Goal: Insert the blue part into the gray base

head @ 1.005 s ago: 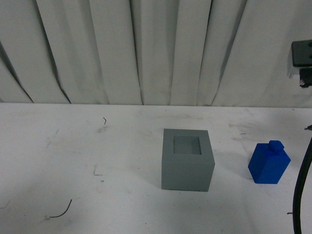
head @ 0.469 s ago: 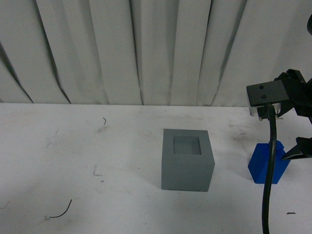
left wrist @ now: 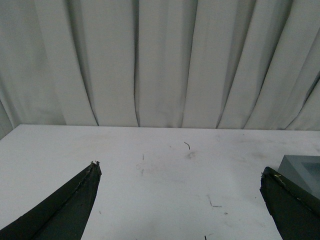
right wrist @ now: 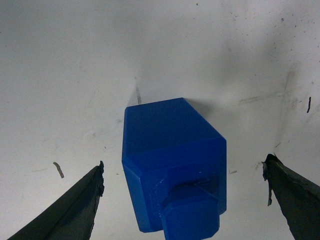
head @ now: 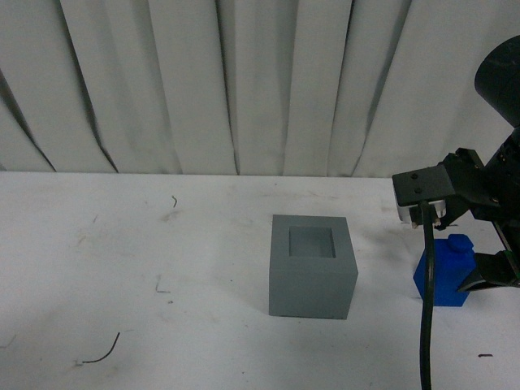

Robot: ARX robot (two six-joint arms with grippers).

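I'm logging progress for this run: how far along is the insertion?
Early. Nothing is inserted: the recess in the gray base is empty. In hand: the right end effector is open with the blue part between its fingers, untouched, sitting on the table. Left: close on it, lift, carry it to the base and seat it. The left end effector is open, holding nothing.

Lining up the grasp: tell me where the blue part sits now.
Front view: the blue part stands on the white table, right of the gray base, below the open right gripper.
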